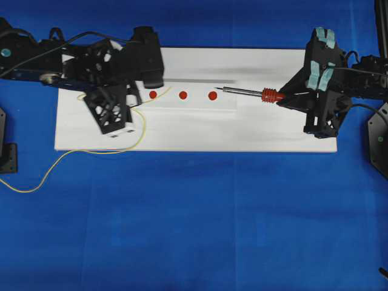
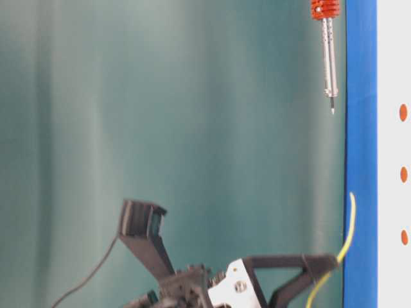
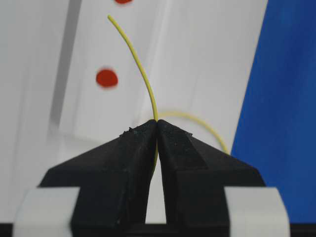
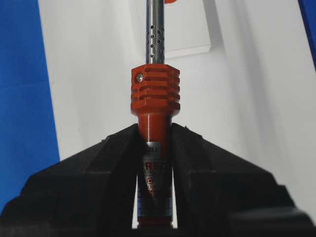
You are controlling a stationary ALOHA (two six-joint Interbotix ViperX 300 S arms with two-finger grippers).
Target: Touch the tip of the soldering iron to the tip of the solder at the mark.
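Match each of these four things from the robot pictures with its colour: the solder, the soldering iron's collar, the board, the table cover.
Things:
1. solder
2. soldering iron collar
3. board
4. table cover

Colours:
a. white
b. blue
c. yellow
d. red-orange

Pairs: 1-c, 2-d, 3-a, 4-b

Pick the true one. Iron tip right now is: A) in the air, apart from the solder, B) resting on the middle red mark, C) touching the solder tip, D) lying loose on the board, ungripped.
A: the table-level view shows the iron held off the board, its tip well away from the solder, and the right pincer is clamped on its handle.
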